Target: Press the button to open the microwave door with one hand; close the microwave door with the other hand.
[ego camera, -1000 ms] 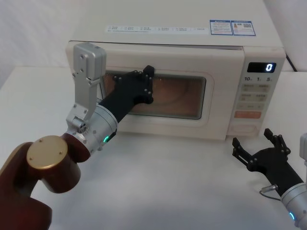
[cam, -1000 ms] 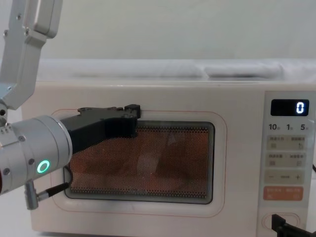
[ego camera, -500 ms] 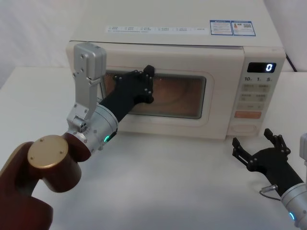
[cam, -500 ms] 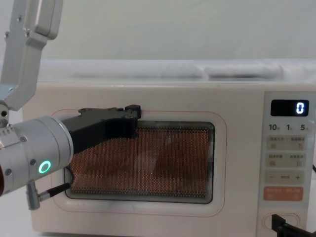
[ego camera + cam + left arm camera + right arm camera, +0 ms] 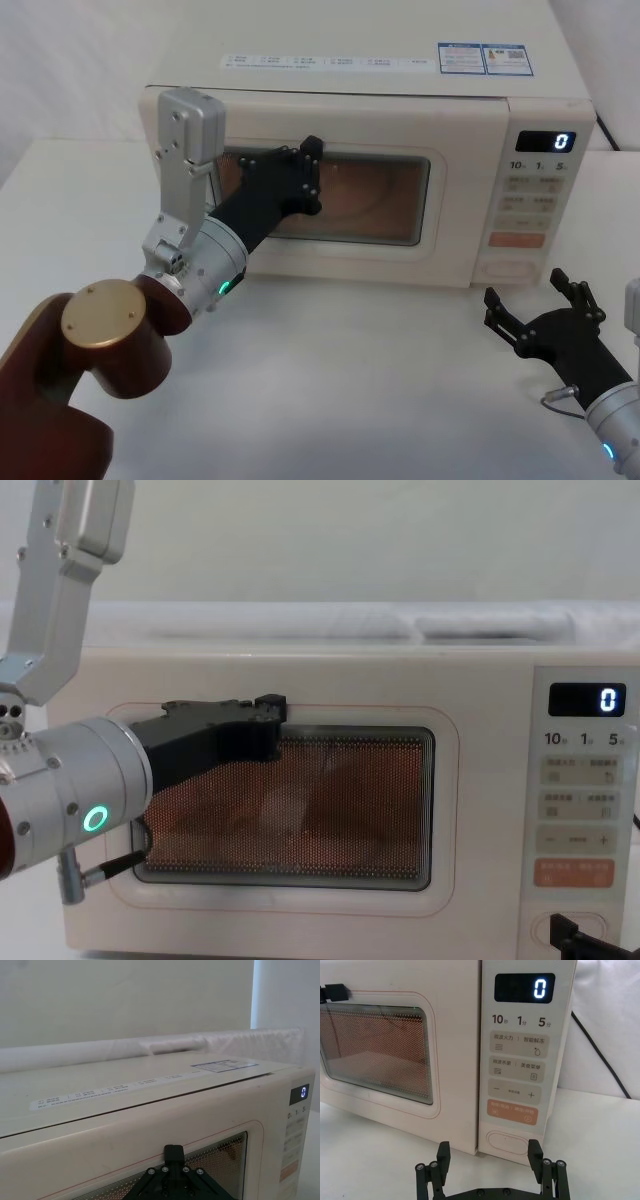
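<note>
Your left gripper (image 5: 300, 178) lies against the microwave door (image 5: 455, 210), on the upper left of its dark window; its jaws are shut. The door sits almost flush with the microwave (image 5: 400, 85), which stands at the back of the white table (image 5: 350, 380), front facing you, long axis running left to right. Your right gripper (image 5: 490, 1160) hovers low near the table's front right corner, jaws spread wide and empty, aimed at the button (image 5: 506, 1141) at the bottom of the control panel (image 5: 517, 1060), short of touching.
</note>
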Controlling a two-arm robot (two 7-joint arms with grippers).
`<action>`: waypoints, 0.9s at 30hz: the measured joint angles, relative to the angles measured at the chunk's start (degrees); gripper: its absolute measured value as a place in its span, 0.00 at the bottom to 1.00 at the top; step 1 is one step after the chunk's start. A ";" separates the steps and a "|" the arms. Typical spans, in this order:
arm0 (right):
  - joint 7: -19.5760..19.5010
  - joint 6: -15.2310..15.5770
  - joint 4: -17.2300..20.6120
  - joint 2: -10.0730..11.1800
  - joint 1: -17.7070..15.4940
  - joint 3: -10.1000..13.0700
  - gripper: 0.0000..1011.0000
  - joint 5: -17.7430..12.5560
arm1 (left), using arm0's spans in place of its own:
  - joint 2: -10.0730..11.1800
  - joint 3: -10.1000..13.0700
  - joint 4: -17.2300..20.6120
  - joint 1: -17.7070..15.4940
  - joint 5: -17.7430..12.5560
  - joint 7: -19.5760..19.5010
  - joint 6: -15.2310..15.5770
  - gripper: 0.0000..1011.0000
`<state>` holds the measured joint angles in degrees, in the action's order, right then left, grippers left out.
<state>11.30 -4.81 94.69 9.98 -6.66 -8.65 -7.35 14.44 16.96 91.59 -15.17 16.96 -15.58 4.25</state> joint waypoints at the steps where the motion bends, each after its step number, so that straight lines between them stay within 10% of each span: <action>1: 0.00 0.00 0.00 0.00 0.00 0.00 0.99 0.00 | -0.03 0.02 -0.10 -0.08 -0.08 0.01 0.00 0.00; 27: 0.00 0.00 0.00 0.00 0.00 0.00 0.99 0.00 | -0.28 -0.36 0.03 -0.05 -0.13 0.14 0.31 0.00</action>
<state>11.30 -4.81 94.69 9.98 -6.66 -8.65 -7.36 14.17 16.60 91.62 -15.22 16.83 -15.43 4.56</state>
